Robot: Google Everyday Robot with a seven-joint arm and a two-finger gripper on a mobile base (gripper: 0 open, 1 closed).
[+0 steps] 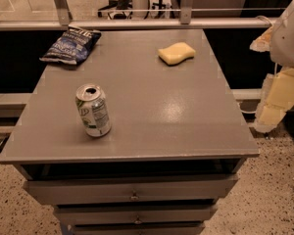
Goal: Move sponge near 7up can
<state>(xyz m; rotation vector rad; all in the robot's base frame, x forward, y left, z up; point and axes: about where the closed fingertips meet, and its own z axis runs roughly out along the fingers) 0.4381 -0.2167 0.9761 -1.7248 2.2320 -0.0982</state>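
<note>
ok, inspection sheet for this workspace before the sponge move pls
Surface: grey cabinet top, flat, glare patch right of centre.
Job's things: sponge lies flat at the far right; 7up can stands upright at the near left with its top opened, well apart from the sponge.
Clutter: dark blue snack bag at the far left corner.
Grippers: tool hangs beyond the cabinet's right edge, away from both things.
Cables: a white one by the arm, beyond the cabinet's right edge.
Surroundings: drawers under the top; speckled floor; metal rail behind.
</note>
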